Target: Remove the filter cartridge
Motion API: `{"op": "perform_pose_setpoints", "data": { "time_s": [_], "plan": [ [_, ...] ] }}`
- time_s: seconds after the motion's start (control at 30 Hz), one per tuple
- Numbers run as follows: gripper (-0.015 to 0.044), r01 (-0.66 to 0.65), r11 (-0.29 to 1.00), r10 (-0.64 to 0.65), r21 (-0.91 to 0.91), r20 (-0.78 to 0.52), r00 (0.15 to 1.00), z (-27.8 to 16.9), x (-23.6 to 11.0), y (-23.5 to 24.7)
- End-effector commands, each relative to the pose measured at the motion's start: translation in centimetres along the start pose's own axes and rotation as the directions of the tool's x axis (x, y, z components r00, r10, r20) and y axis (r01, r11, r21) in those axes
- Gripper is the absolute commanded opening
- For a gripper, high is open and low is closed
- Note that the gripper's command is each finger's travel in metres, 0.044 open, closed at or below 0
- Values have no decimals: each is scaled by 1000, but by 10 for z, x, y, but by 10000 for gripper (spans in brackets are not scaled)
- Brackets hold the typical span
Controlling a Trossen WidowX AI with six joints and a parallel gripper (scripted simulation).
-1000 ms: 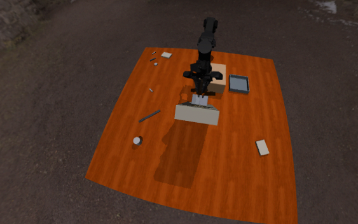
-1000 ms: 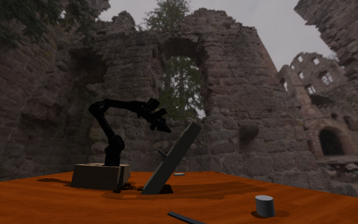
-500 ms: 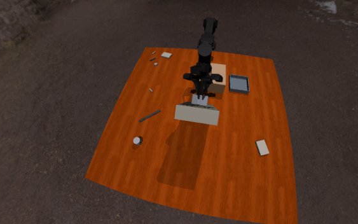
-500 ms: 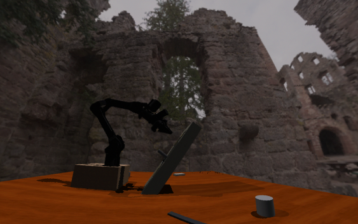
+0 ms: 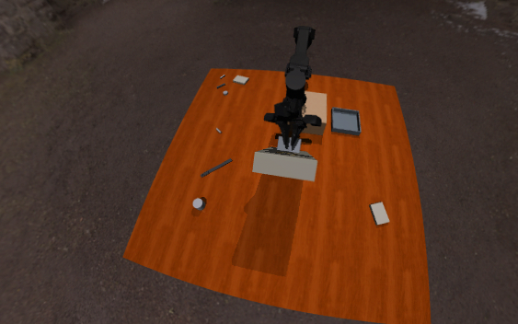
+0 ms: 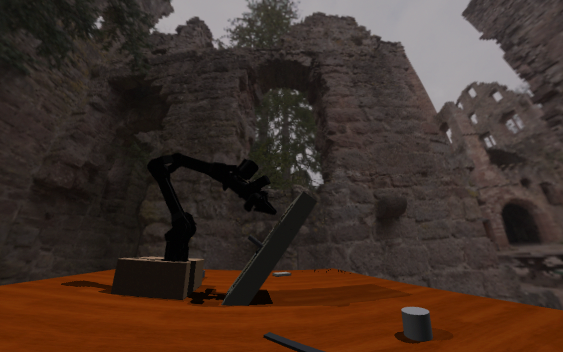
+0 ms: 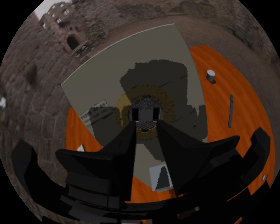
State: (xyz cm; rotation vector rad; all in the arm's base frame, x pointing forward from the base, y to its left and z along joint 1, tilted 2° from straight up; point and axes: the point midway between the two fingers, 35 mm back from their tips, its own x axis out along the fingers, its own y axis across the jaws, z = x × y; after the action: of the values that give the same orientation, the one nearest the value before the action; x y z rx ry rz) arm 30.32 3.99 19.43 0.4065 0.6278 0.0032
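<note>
The round filter cartridge [image 7: 146, 104] is a dark meshed disc with two black slots, inside a yellowish ring on the tilted grey-green service panel [image 5: 284, 167] [image 6: 274, 250] [image 7: 156, 47]. It appears seated in the panel; the top view shows the panel nearly edge-on, hiding its face. My gripper [image 5: 290, 147] [image 6: 274, 213] [image 7: 146, 124] is partly open with nothing between the fingers. Its tips are in front of the panel's upper part, appearing just below the slots in the wrist view; contact cannot be told. The blue-grey tray [image 5: 346, 133] stands right of the arm's base, empty.
A pale ledge [image 5: 289, 144] [image 6: 255, 242] [image 7: 155, 179] juts from the panel's lower front. A tan box [image 5: 317, 107] [image 6: 151, 277] is under the arm. A grey cylinder [image 5: 198, 203] [image 6: 416, 324] [image 7: 210, 75], dark bar [image 5: 216, 167] [image 7: 231, 111] and white block [image 5: 379, 213] lie around.
</note>
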Motion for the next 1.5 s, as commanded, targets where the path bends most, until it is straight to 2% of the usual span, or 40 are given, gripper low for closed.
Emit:
{"op": "perform_pose_setpoints", "data": {
  "time_s": [0.0, 0.33, 1.47],
  "plan": [
    [105, 6, 1000, -6, 5, -6, 1000, -2, 8, -2],
    [105, 6, 1000, -6, 5, -5, 1000, -3, 23, -2],
    [105, 6, 1000, -6, 5, -5, 1000, -3, 26, -2]
  ]
}}
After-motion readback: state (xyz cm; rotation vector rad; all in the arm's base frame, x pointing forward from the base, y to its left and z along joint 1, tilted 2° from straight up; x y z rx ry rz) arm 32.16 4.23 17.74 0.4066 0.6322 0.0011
